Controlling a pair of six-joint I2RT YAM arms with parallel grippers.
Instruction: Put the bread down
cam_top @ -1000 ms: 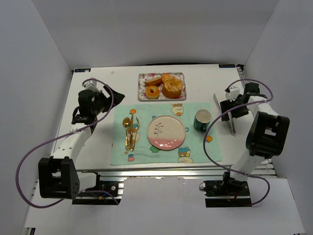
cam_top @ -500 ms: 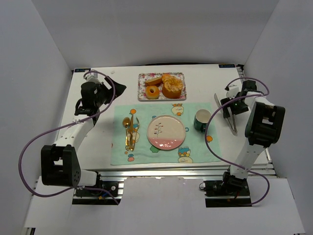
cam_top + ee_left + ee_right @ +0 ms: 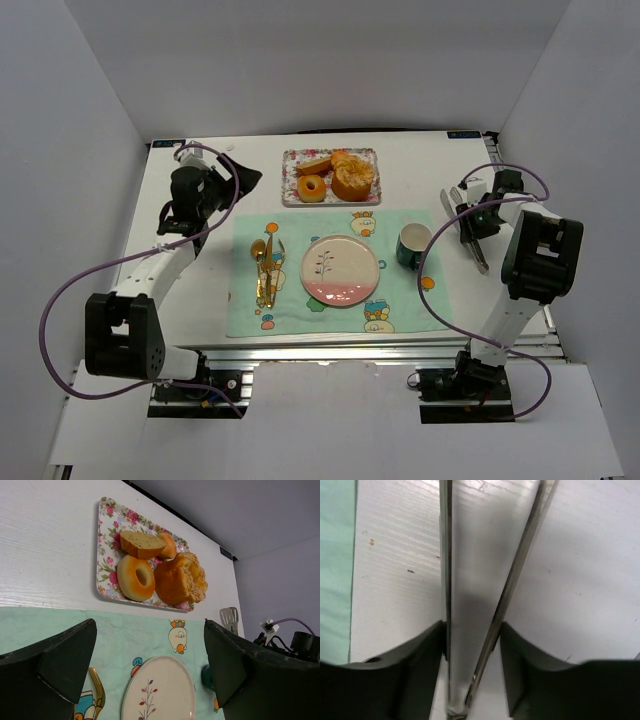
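A: Where's the bread?

B: All of it on the floral tray (image 3: 287,178) (image 3: 102,545) at the far side of the counter (image 3: 420,165). The ring-shaped piece (image 3: 312,187) (image 3: 135,577) sits at the tray's near left. The slice (image 3: 141,544) is behind it, the big crusty chunk (image 3: 353,178) (image 3: 180,579) to the right, and a small roll (image 3: 169,545) is tucked between slice and chunk. Both arms are well apart from it.

A: Left end effector?

B: The left end effector (image 3: 245,182) (image 3: 149,625) is released, jaws wide. It hangs over the counter just left of the tray, aimed across at it. Its wrist view frames the tray and the far edge of the plate between the 2 fingers.

A: Right one?

B: The right end effector (image 3: 468,213) (image 3: 472,630) is down on the tongs (image 3: 472,240) (image 3: 445,555), out on bare counter right of the mug (image 3: 413,245). In the wrist view the 2 metal arms run between the fingers (image 3: 415,655), each finger against the outer side of 1 arm — so it's grasping the tongs. Can't tell from either view whether they're off the surface.

A: Place setting?

B: The green placemat (image 3: 400,300) lies mid-counter with the pink-and-white plate (image 3: 340,270) (image 3: 159,695) at its centre. Gold cutlery (image 3: 265,270) lies left of the plate, the mug just right of it — all on the mat.
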